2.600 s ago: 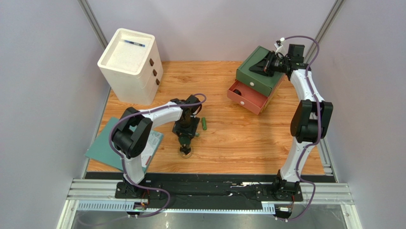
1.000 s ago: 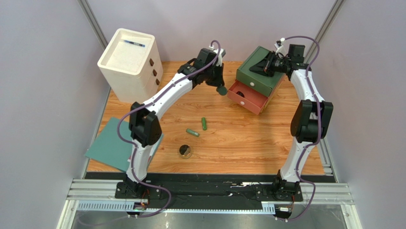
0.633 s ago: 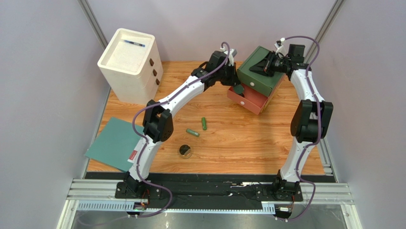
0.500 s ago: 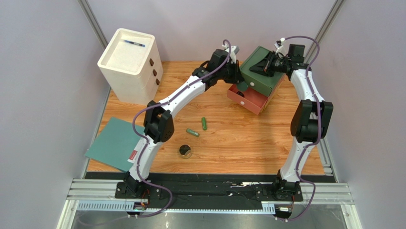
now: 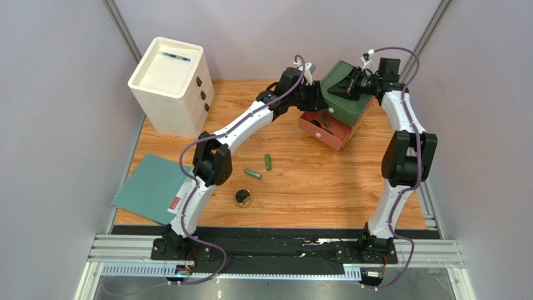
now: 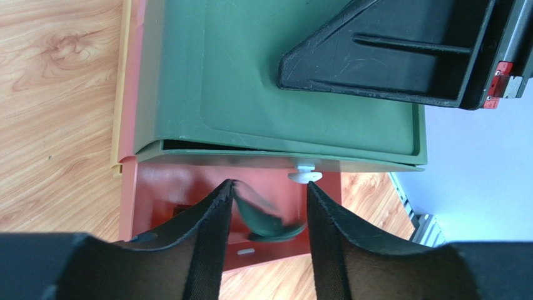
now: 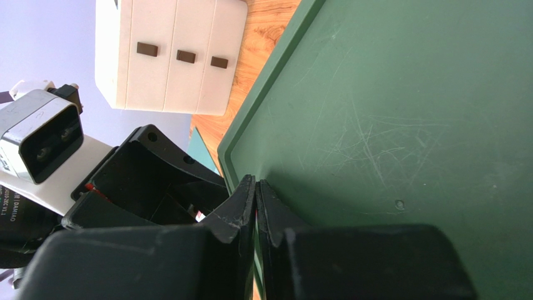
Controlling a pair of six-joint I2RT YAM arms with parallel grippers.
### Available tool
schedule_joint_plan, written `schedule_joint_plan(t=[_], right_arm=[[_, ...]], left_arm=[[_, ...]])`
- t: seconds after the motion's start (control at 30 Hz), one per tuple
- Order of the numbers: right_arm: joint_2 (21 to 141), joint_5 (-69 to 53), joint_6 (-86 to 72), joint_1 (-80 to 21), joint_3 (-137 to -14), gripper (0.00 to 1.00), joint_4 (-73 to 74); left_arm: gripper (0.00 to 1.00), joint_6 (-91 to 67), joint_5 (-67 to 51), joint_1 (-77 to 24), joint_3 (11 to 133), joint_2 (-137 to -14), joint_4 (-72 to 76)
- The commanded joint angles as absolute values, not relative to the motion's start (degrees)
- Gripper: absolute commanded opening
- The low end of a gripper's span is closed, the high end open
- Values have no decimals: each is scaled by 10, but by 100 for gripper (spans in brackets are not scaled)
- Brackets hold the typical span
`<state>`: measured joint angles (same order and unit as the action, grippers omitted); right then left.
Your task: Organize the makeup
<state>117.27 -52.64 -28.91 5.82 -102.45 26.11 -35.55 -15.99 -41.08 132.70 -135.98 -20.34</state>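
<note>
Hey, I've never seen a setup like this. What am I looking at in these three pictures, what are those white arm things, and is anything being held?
These are two robot arms bolted to the near edge of a wooden table. The wide picture looks down from above. The other two come from a small camera on each wrist, so the black fingers fill them.

The left gripper reaches to a green drawer box whose red drawer stands open. Its jaws are apart, and a dark green compact, blurred, is between them over the drawer.

The right gripper is shut and rests on top of the box, with nothing visible between its fingers.

On the table lie a green tube, a second green tube, a round compact and a teal sheet. A white drawer unit has a blue pen on top.
</note>
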Motion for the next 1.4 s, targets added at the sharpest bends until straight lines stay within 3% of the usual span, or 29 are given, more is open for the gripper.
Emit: schedule_joint_plan(t=[0.0,0.2,0.37,0.53,0.67,0.9,0.93,1.13,1.37], right_arm=[[1282,-412,-234,55,-954,9,380],[1281,-412,-234,55,-952,9,378],[1280,-412,-234,55,-949,9,378],[1282,-415,-237,55,-952,9,377],[1286,-416,-237,55,-955,9,378],[1289,-415,-237,55,-951,10,377],[1289,-415,-236,55,-950,10,377],[1290,-417,-239,54,-946,10,374],[1291,-417,-239,54,-947,10,374]], left_arm=[[54,-360,-164,-412,1347,-1355,-181],[55,-320,-150,-410,1338,-1332,-186],[60,-254,-141,-389,1261,-1247,-230],[66,-130,-157,-368,1139,-1144,-397],[86,-91,-133,-368,1019,-1067,-510],[89,-144,-134,-371,783,-929,-552],[99,-148,-129,-374,773,-921,-569],[100,-135,-63,-406,734,-906,-611],[99,-134,-84,-425,693,-951,-584]])
